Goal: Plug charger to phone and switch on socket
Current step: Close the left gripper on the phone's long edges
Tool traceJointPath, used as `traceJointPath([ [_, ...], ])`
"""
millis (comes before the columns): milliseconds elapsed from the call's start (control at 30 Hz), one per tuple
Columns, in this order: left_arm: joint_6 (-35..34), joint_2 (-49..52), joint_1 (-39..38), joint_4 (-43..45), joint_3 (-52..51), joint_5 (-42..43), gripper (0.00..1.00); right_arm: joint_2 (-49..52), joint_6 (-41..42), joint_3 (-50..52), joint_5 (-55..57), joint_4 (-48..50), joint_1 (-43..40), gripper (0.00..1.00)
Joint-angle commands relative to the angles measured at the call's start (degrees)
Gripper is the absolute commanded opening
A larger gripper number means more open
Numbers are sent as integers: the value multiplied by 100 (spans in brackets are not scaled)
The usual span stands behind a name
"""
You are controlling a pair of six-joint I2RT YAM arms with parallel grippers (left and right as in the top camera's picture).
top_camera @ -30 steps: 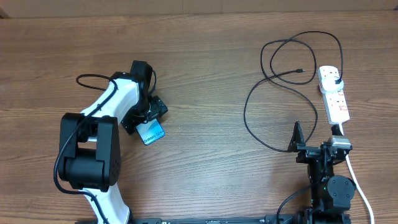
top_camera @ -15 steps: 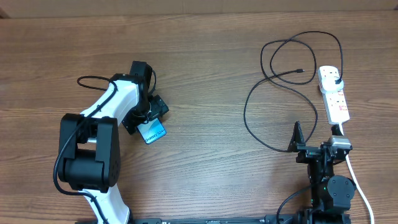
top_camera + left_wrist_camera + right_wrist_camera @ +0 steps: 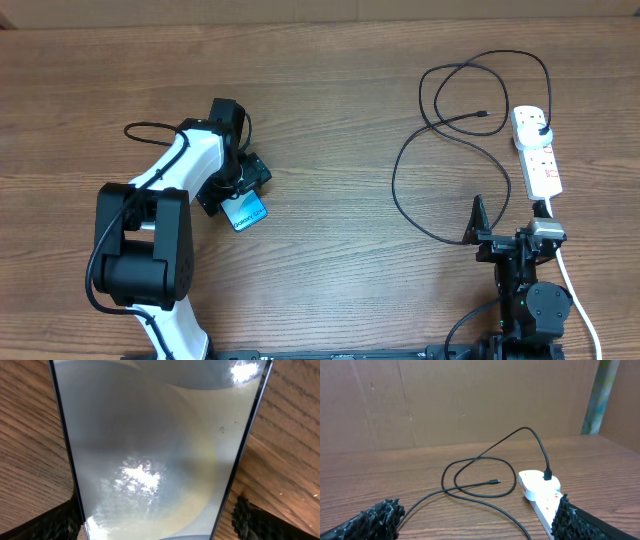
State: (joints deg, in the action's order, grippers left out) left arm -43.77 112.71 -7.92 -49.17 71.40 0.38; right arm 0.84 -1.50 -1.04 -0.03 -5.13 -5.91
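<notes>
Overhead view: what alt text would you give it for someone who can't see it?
On a wooden table, the left gripper straddles a lit phone, jaws open. At right, a looped black charger is plugged into a white power strip, its free tip lying loose, and the right gripper sits open nearby.

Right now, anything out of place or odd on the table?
Nothing damaged or spilled. The phone lies skewed at the left, far from the charger, whose loose tip rests near the socket.
</notes>
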Motion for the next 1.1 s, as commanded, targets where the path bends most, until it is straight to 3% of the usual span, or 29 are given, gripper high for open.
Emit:
traceJointPath([
  [0, -256, 505, 157, 57, -389, -116, 100, -68, -9, 61, -7, 35, -17, 100],
  [967, -271, 505, 201, 59, -459, -94, 79, -68, -9, 61, -7, 35, -17, 100],
  [1067, -269, 503, 201, 55, -457, -76, 73, -68, -9, 61, -4, 35, -17, 100],
])
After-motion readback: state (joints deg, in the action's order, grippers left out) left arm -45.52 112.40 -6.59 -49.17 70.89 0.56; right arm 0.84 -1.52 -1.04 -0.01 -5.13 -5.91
